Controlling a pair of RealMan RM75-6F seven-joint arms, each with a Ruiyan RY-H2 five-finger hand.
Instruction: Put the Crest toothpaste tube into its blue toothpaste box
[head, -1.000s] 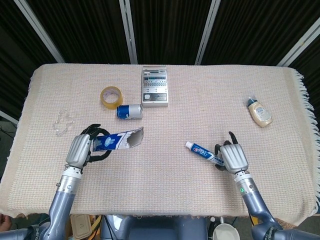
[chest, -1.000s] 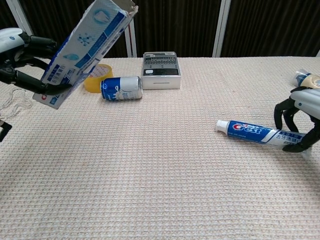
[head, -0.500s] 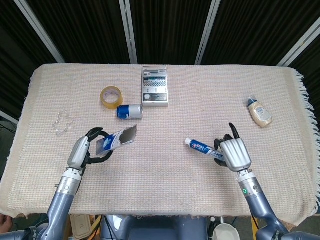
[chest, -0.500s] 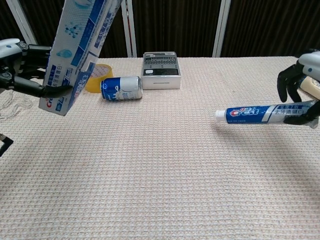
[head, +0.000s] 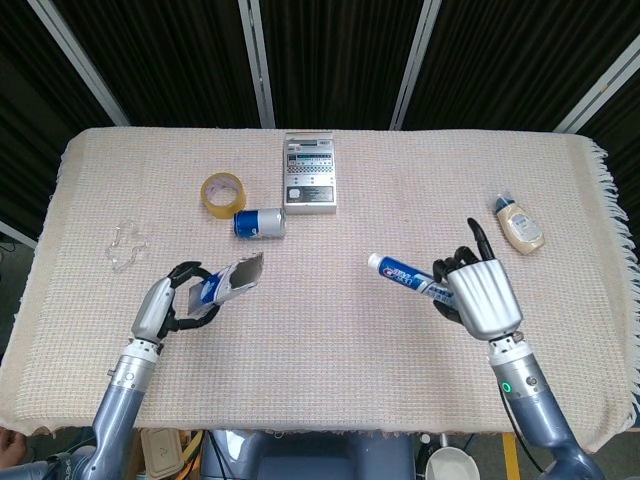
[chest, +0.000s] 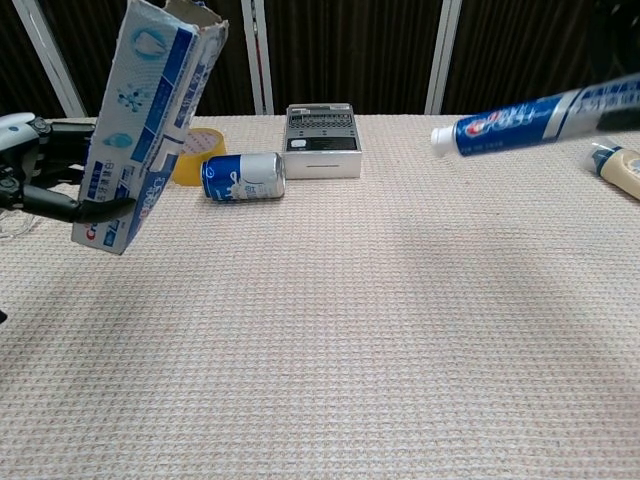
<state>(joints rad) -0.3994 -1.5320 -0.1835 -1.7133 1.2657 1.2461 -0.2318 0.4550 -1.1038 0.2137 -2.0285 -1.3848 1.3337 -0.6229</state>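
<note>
As seen from the head view, the left hand (head: 160, 308) grips the blue toothpaste box (head: 226, 284) by its lower end, open mouth tilted up and toward the centre, while the right hand (head: 480, 297) holds the Crest toothpaste tube (head: 405, 276) by its tail, cap pointing left, above the cloth-covered table (head: 340, 330). A tape roll (head: 223, 192), blue can (head: 259, 222), grey device (head: 310, 172) and cream bottle (head: 520, 223) lie farther back. From the chest view, the box (chest: 145, 118) stands steeply tilted in the left hand (chest: 30, 165); the tube (chest: 540, 115) hangs in the air at upper right, well apart from the box, its holding hand mostly out of frame.
</note>
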